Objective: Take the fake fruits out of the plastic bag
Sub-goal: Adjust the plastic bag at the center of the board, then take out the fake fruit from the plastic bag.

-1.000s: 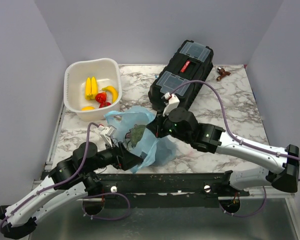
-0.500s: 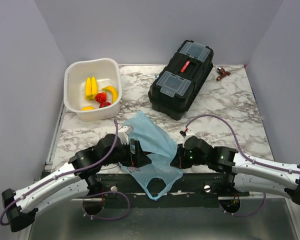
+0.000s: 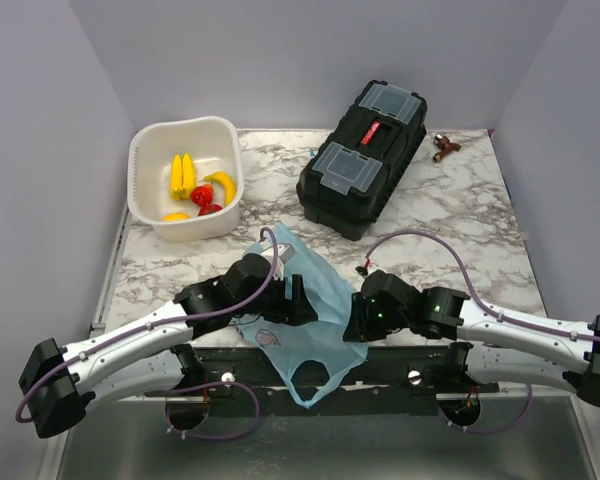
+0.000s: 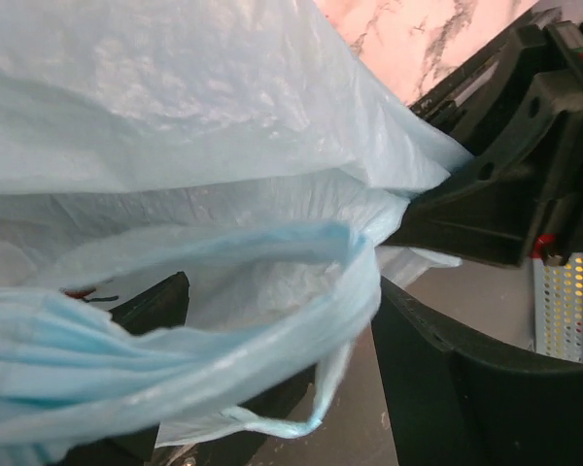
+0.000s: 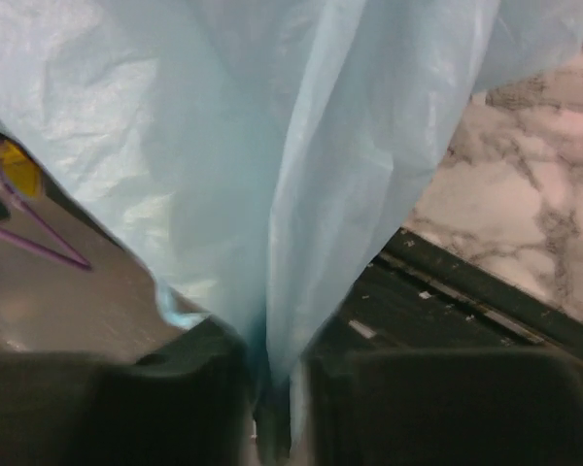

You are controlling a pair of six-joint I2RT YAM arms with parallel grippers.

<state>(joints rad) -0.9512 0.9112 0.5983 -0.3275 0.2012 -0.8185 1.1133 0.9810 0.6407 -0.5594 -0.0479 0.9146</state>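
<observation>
Opens the right gripper around the plastic bag (image 3: pixel 318 292) at lower centre of the top view; holds the left gripper (image 4: pixel 282 335) spread, bag film draped across.

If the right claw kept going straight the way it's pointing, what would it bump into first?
The bag: the right gripper is opening around its film and would push into it. Behind the bag the left gripper looks next, though depth is unclear.
</observation>
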